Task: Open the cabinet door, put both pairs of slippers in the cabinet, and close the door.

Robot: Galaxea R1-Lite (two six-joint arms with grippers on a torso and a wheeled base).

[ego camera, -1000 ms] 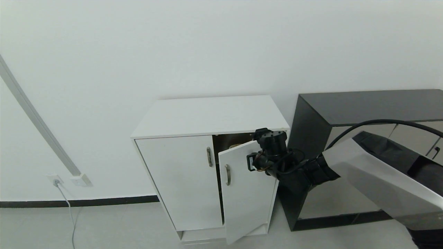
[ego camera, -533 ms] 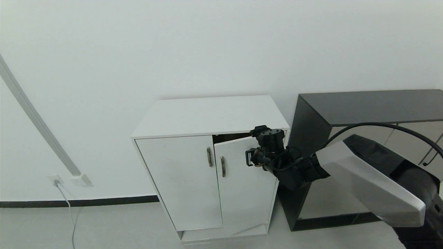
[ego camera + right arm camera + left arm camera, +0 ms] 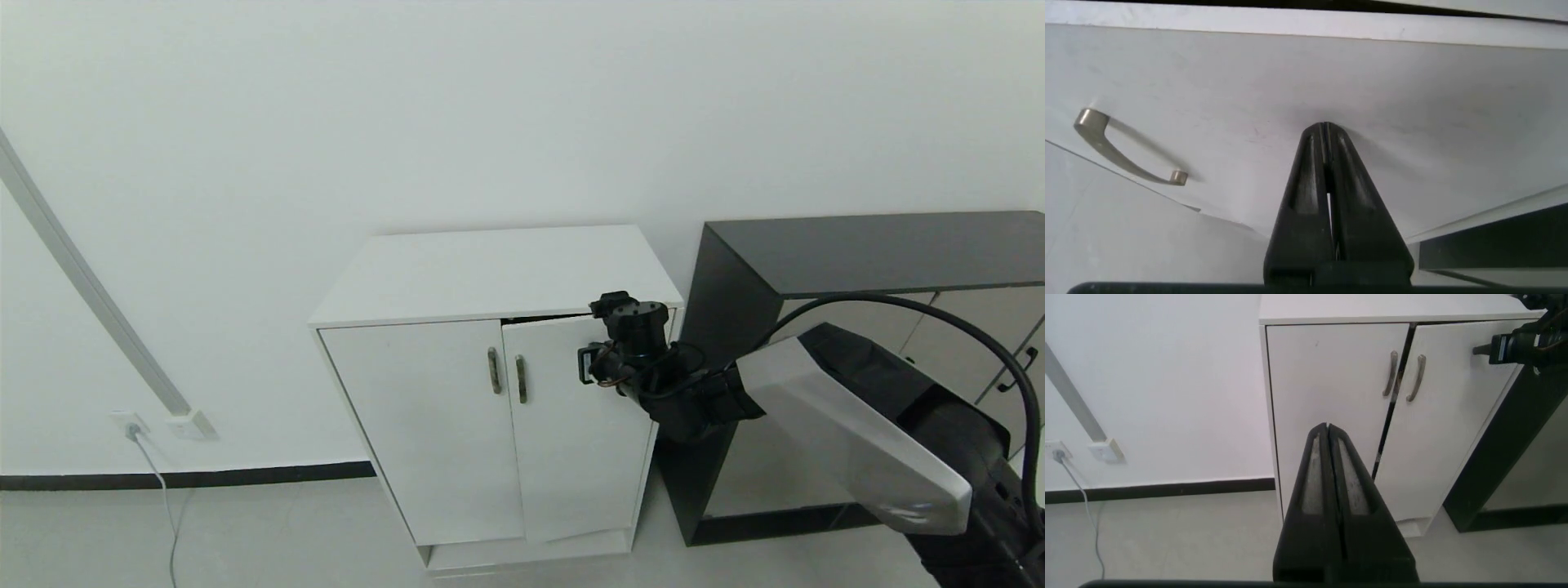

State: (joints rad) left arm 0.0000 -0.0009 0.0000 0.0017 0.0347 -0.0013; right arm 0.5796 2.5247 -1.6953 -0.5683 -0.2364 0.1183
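The white cabinet (image 3: 490, 273) stands against the wall with its left door flat. Its right door (image 3: 571, 441) is almost flush, with a thin dark slit along the top edge. My right gripper (image 3: 1325, 131) is shut and its tips press on the face of that door (image 3: 1437, 122), beside the metal handle (image 3: 1127, 147). In the head view the right gripper (image 3: 602, 363) sits at the door's upper right part. My left gripper (image 3: 1327, 429) is shut on nothing and hangs well in front of the cabinet (image 3: 1331, 384), facing the two handles (image 3: 1404, 376).
A black sideboard (image 3: 857, 253) stands a little way off the cabinet's right side. A wall socket with a cable (image 3: 131, 426) and a slanted grey conduit (image 3: 82, 278) are on the left wall. Bare grey floor (image 3: 245, 539) lies before the cabinet.
The right door has swung from clearly ajar to almost shut. My right gripper followed it inward, pressing on its face.
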